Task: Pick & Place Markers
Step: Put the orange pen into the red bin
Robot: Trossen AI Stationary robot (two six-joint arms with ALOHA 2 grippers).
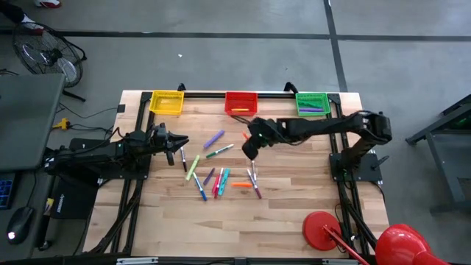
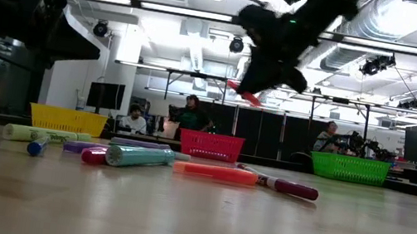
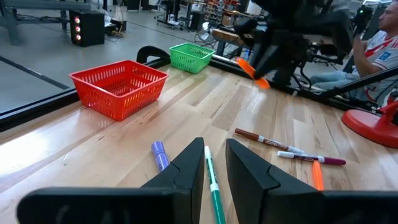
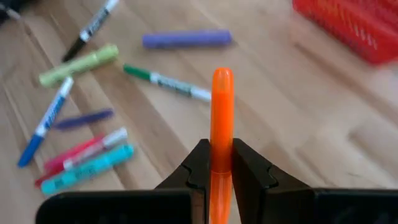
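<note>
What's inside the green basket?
The green basket holds purple markers, seen from above. How many lie there is unclear, and its mesh wall may cover more.

The orange marker (image 4: 221, 118) runs past the picture's bottom edge.

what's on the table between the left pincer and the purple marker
In the high view, only bare wood lies between the left pincer and the purple marker; a black marker sits just nearer the table's front.
</note>
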